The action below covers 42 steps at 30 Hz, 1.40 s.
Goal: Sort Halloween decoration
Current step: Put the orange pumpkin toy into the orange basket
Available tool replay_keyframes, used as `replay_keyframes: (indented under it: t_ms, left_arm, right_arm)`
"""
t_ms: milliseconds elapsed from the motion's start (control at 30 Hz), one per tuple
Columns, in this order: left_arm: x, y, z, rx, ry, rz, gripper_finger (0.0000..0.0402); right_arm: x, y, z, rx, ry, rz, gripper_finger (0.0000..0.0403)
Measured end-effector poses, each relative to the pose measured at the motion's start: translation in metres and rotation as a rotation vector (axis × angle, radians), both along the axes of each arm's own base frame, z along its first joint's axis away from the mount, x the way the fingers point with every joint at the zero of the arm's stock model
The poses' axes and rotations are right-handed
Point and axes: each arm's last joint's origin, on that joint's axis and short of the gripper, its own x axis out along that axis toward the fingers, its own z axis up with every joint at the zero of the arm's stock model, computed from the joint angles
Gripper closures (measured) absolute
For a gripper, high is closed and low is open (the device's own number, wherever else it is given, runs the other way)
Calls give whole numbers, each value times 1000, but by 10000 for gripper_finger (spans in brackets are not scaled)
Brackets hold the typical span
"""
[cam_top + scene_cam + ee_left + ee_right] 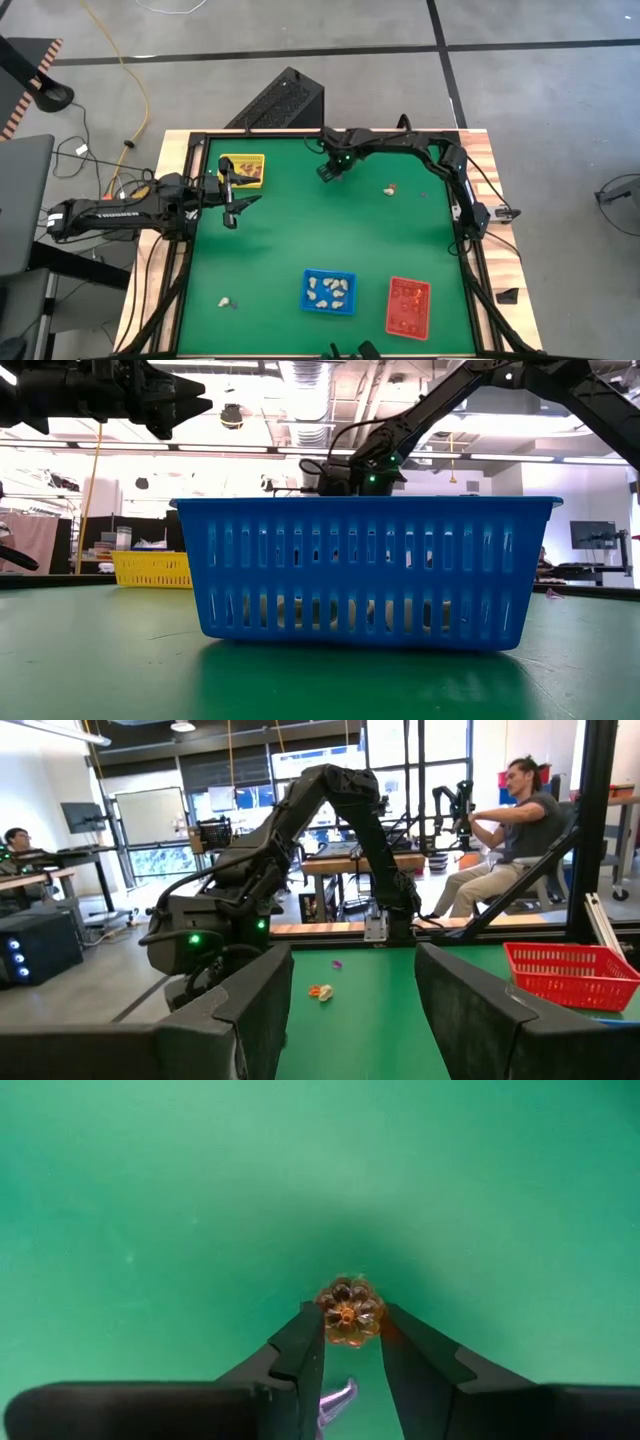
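R gripper (pixel 348 1342) pinches a small orange trinket (pixel 349 1312) between its fingertips, up over the green table (pixel 290 240) a bit right of the yellow tray (pixel 243 170). L gripper (pixel 238 203) hovers just below that tray, fingers half open w/ nothing in them. Cream trinkets (pixel 330 290) sit in the blue tray (pixel 329 292), well below the yellow one.

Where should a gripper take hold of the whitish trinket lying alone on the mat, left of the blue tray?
From straight above, closing across the body of the whitish trinket: it lies low on the green mat with free space all round. The open left gripper is nearer; the right gripper holds an orange trinket.
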Motion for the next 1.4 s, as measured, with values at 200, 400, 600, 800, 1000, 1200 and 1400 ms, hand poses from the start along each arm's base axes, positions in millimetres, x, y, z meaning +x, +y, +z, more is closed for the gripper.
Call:
replay_keyframes:
  t_ms: [200, 400, 600, 800, 1000, 1200, 1400]
  left_arm:
    - [0, 0, 0, -10, -2, -2, 198]
    - [0, 0, 0, -12, -2, -2, 198]
    - [0, 0, 0, -2, 3, 0, 198]
    - [0, 0, -1, -2, 7, 0, 198]
    - [0, 0, -1, 7, 15, 3, 198]
    - [0, 0, -1, 6, 17, 3, 198]
    - [0, 0, -2, 4, 23, 4, 198]
  right_arm:
    - [3, 6, 0, -4, 3, 39, 275]
    - [14, 21, 7, 42, -46, 127, 275]
    - [32, 46, 24, 100, -131, 268, 276]
    - [40, 97, 57, 227, -160, 482, 276]
    - [22, 156, 102, 273, -148, 596, 276]
    - [-18, 228, 131, 280, 29, 620, 276]
    - [-75, 309, 120, 302, 188, 473, 276]
